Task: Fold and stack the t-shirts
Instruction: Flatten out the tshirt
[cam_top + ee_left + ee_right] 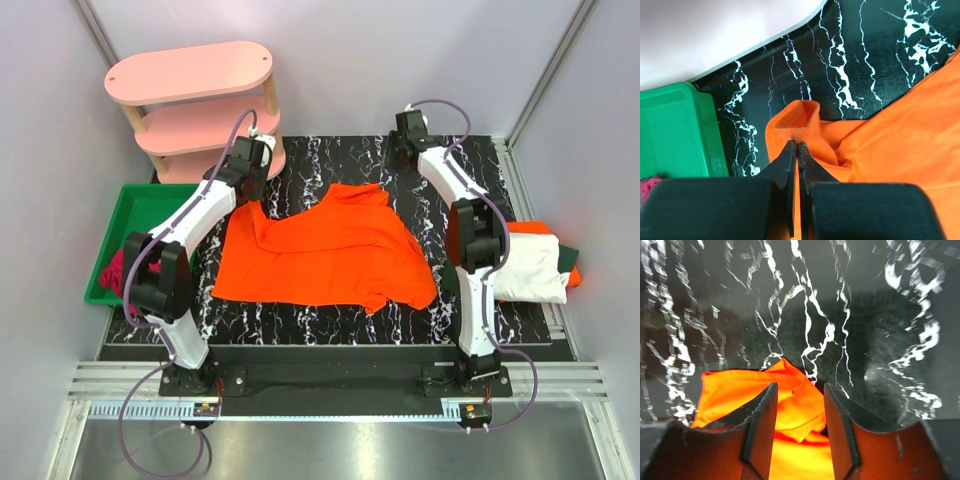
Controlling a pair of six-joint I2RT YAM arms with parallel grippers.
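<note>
Orange t-shirt (330, 250) on marbled table (330, 165): left end effector (797, 146) pinches it, right end effector (800, 390) seemingly released.

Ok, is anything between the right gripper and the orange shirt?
Nothing visible. The right gripper is open, and a bunched edge of the orange shirt shows directly between its fingers.

The orange t-shirt (330, 250), mid-frame in the top view, was soft matt cloth, rumpled into creases. Under it the tabletop (330, 165) looked like black stone veined with white, smooth with a faint sheen. The green bin (150, 210) at left was smooth, slightly glossy plastic. The pink shelf (190, 72), upper left, had matt painted boards on pale wooden posts. The left gripper (797, 146) had dull black fingers (785, 167). A brushed metal rail (330, 408) ran along the bottom.
</note>
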